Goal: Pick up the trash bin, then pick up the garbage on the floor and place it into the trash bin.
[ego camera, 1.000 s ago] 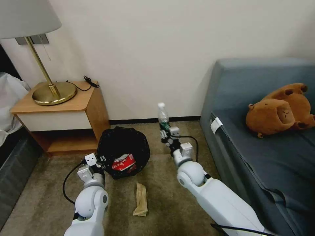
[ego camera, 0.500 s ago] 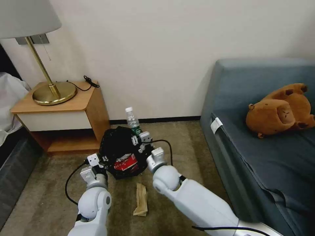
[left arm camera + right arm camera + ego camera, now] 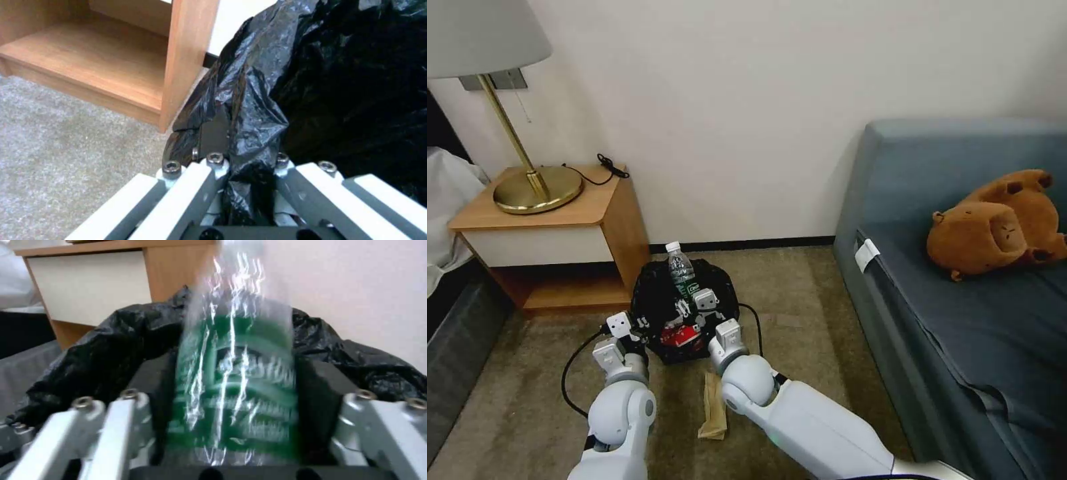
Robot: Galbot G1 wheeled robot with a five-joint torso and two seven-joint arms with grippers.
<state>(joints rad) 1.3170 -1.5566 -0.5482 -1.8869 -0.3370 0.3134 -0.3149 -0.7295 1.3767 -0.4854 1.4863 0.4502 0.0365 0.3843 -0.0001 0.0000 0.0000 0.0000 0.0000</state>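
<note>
R gripper (image 3: 688, 308) is letting go of the clear bottle (image 3: 681, 271) over the trash bin (image 3: 657, 293) — fingers (image 3: 153, 396) opening on both sides of the green label band, bottle standing upright w/ white cap on top, base end down toward the bin opening. Label writing is showing as white marks on green in the right wrist view, too smeared to read.

L gripper (image 3: 242, 166) is gripping the bin's near-left rim; fingers (image 3: 213, 133) are pinching a fold of the glossy black bag liner, closed tight on it. Bin is sitting just right of the wooden nightstand (image 3: 554, 233), near its front right corner, on the brown carpet (image 3: 800, 293).

Inside the bin: red snack packet (image 3: 679, 335) w/ white print — not legible.

Tan paper piece (image 3: 714, 407) is lying flat on the carpet, near side of the bin, between the two arms, apart from the bin, its top end passing behind the R arm's elbow.

Surroundings:
- brass lamp (image 3: 534, 187) w/ white shade on the nightstand top, black cable beside it
- grey-blue sofa (image 3: 960, 300) at right, brown plush toy (image 3: 994, 227) lying on the seat, well apart from the bin
- small white tag on the sofa's near-left edge, no readable writing
</note>
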